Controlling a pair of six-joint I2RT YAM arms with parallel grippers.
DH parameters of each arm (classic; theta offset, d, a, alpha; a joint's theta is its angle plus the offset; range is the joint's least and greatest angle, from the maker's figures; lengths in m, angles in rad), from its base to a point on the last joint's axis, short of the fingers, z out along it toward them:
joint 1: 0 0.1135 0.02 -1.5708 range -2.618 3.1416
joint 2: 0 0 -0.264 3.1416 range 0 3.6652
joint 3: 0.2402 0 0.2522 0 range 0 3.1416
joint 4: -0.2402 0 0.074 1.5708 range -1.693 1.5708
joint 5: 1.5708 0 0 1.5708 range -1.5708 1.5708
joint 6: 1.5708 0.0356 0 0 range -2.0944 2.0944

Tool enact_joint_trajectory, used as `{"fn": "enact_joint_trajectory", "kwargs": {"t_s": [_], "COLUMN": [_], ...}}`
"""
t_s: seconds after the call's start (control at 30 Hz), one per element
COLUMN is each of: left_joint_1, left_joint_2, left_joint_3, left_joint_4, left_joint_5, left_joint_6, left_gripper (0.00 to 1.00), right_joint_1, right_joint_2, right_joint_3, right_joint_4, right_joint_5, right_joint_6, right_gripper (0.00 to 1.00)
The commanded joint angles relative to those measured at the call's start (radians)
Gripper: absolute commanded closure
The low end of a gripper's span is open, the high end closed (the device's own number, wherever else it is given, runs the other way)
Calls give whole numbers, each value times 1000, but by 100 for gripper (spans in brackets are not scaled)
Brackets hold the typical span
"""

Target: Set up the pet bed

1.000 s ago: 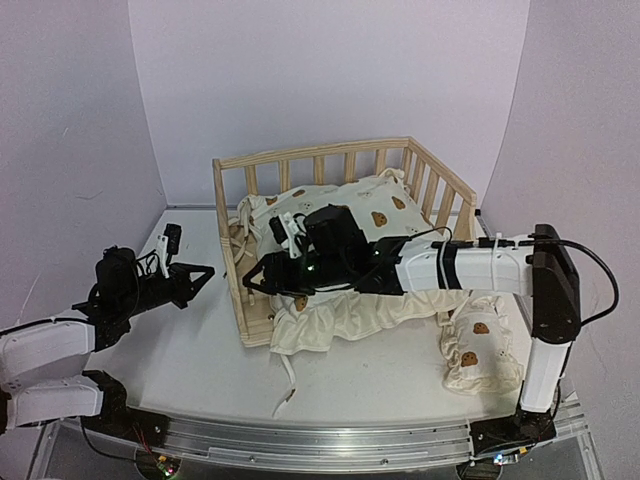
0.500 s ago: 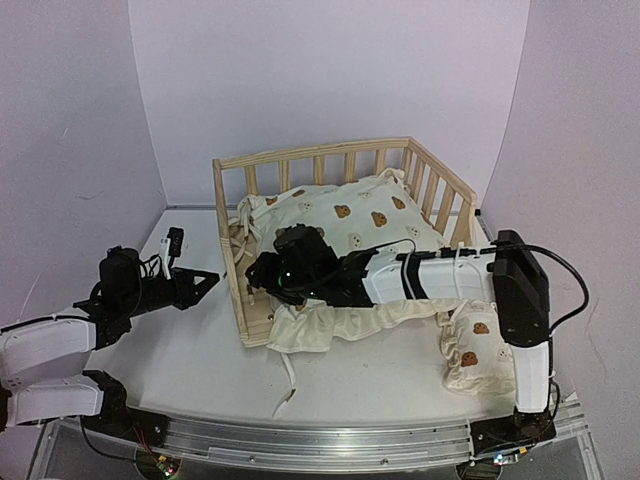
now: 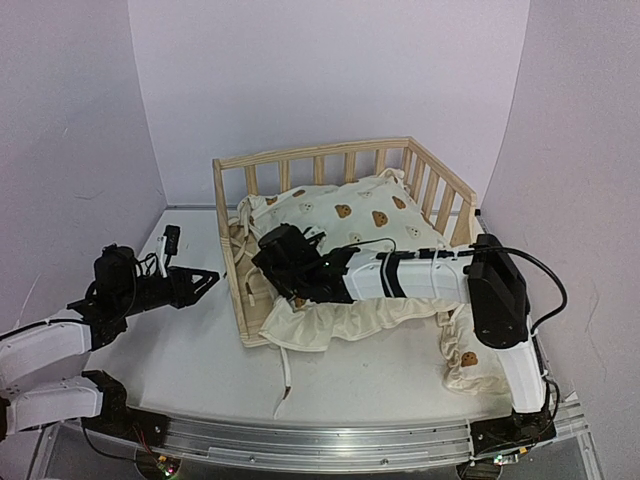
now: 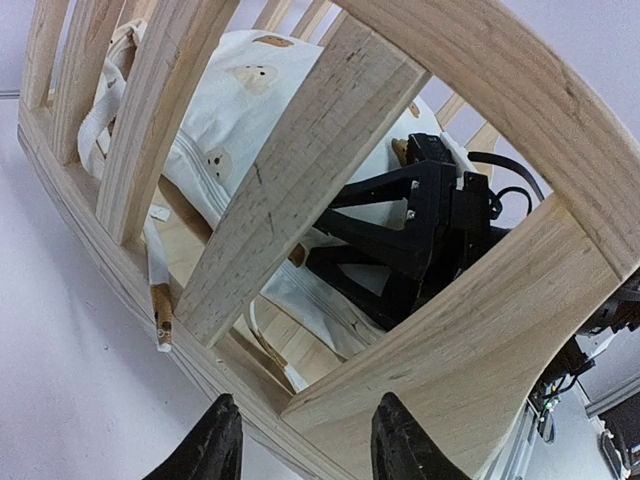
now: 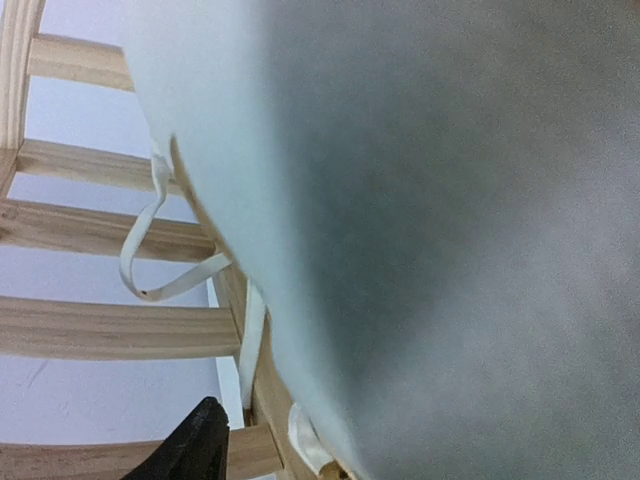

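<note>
The pet bed point(image 3: 318, 158) is a pale wooden frame with slatted rails, standing mid-table with its open side toward me. A cream bear-print cushion point(image 3: 372, 215) lies in it, its front edge hanging out. My right gripper point(image 3: 265, 262) is inside the bed at the left rail, pressed against the cushion point(image 5: 450, 250). One of its fingers point(image 5: 198, 448) shows apart from the cloth; the other is hidden. My left gripper point(image 3: 207, 278) hovers just outside the left rail point(image 4: 300, 190), open, with its fingers point(image 4: 215, 448) short of the wood.
A small matching pillow point(image 3: 468, 348) lies on the table by the right arm's base. A loose tie point(image 3: 288, 378) trails from the cushion toward the near edge. Purple walls close in on three sides.
My left gripper has gone from shut to open and edged toward the rail. The right arm has pushed lower into the bed.
</note>
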Motion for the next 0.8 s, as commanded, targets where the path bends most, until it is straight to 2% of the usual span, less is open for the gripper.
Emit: {"fn": "enact_joint_trajectory", "kwargs": {"t_s": [0.0,0.13,0.27,0.37,0.43,0.6,0.77], "left_joint_1": [-2,-2,-2,-2,-2,-2,-2], "left_joint_2": [-38,-60,-72,-91,-103,-124,-111], "left_joint_3": [62,61,70,73,81,115,110], "left_joint_4": [-4,-18,-45,-72,-101,-210,-208], "left_joint_5": [16,22,33,29,18,-52,-93], "left_joint_6": [-18,-20,-12,-4,9,88,106], "left_gripper": [56,56,56,56,55,53,49], "right_joint_1": [-19,-52,-72,-91,-93,-94,-67], "right_joint_2": [-3,32,61,79,78,57,-5], "right_joint_3": [-12,-12,3,-3,3,4,-10], "right_joint_4": [-30,-49,-79,-86,-86,-8,79], "right_joint_5": [114,81,75,32,28,-10,-122], "right_joint_6": [130,288,370,430,411,331,225], "right_gripper": [39,42,46,57,67,99,100]}}
